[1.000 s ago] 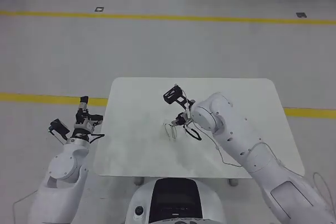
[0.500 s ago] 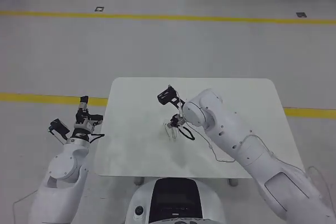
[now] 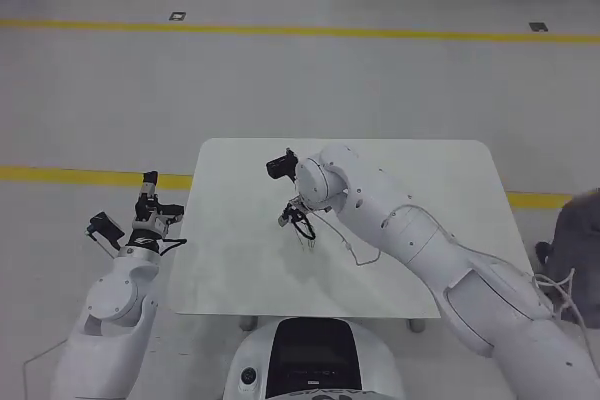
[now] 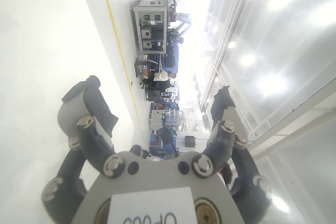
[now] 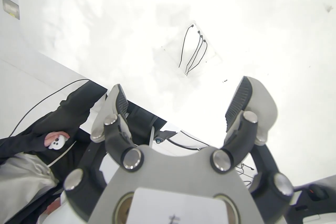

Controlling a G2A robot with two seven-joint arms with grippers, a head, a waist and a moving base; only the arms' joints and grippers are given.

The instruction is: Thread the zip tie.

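**Entry: threading station, as I read it from the remote desk**

1. Right gripper [image 5: 181,84]: fingers spread wide, nothing between the pads. It hangs over the middle of the table [image 3: 430,170], a little left of centre.
2. Zip ties [image 5: 193,49]: thin and black, about four by my count. They lie flat on the table just beyond the right gripper's fingertips. They are packed close, tails nearly meeting and heads fanned slightly apart. They seem to rest on a clear sheet [image 5: 212,54], though I cannot be sure of it.
3. Left gripper [image 4: 156,86]: fingers spread, empty, off the table's left edge and well apart from the ties.

**Hazards, in my judgement**

- Double pick: the ties lie so close that one pinch could take two, or knock the neighbours askew.
- Missed pick: each tie is thin and flat on the surface. The pads may close on the table and skate over it.
- Sheet lift: if that is a loose sheet, it could come up with the tie and drag the others.
- Threading: the tail must enter the small head. A grip near the middle would leave a springy tail free to wander, and I have the left gripper far from helping.
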